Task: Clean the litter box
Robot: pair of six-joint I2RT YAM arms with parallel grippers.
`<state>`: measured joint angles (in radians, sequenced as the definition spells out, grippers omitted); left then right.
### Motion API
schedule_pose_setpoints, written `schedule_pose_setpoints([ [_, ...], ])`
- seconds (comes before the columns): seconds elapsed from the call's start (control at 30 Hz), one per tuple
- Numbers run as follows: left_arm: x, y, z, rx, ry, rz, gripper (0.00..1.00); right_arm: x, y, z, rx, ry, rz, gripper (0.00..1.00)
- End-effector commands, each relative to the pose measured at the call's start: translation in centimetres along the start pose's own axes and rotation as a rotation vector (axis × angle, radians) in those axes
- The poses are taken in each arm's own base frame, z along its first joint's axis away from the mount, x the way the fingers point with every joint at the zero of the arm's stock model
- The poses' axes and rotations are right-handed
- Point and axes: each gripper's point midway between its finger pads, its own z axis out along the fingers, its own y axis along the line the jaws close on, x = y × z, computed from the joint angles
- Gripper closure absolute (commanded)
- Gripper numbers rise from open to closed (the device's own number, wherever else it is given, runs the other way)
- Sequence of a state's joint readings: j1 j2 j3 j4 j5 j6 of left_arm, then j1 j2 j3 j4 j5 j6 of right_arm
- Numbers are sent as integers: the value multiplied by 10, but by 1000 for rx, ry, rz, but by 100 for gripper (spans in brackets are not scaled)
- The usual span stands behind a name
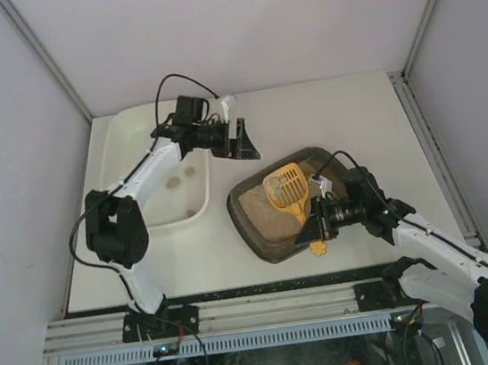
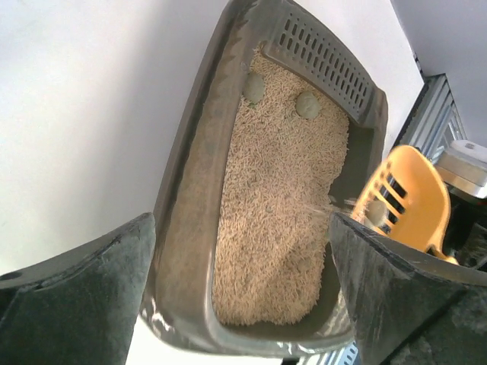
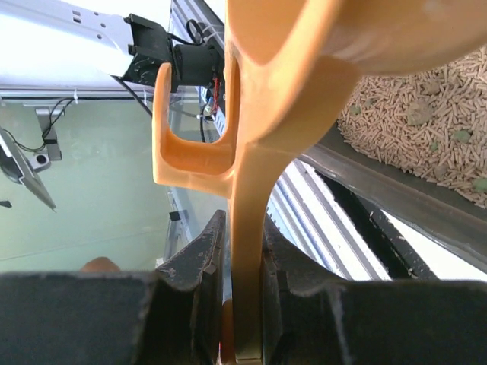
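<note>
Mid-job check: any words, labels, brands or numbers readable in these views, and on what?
None can be read.
The litter box, yellow scoop and white tub show no print or label.
The left arm and right arm show no marking large or sharp enough to read.

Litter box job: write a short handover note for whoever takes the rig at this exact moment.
Left gripper: open and empty, hovering between the white tub and the litter box.
Right gripper: shut on the handle of the yellow scoop, held over the litter with what looks like one clump in it.
Done: dark spots in the tub may be dumped clumps; cannot confirm.
Left: empty the scoop into the tub, then lift the two clumps at the box's vented end.
</note>
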<state>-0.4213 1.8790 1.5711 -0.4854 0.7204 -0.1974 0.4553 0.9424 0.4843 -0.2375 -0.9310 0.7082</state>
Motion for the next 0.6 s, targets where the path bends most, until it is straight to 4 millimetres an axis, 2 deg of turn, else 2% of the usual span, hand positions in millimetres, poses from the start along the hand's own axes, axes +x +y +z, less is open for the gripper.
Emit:
schedule_pose_setpoints([
  [0.0,-30,-20,-70,-83,-91,130,0,-26,18,8,-72,-139,-167,100],
  [0.1,-26,-20,-99,-130,-102,131,0,-33,27,11,-151,-218,-225,100],
  [0.3,-13,-23,-145,-241,-147,175,0,-26,27,13,-200,-253,-245,100],
  [0.4,-3,-22,-157,-286,-160,201,0,-35,25,2,-235,-328,-201,100],
  [0.47,4,-21,-162,-293,-170,186,0,-34,20,6,-207,-300,-178,100],
  [0.5,8,-21,-162,-284,-170,167,0,-29,22,11,-185,-256,-192,100],
  [0.57,15,-24,-163,-240,-172,137,0,-18,44,17,-213,-192,-241,100],
])
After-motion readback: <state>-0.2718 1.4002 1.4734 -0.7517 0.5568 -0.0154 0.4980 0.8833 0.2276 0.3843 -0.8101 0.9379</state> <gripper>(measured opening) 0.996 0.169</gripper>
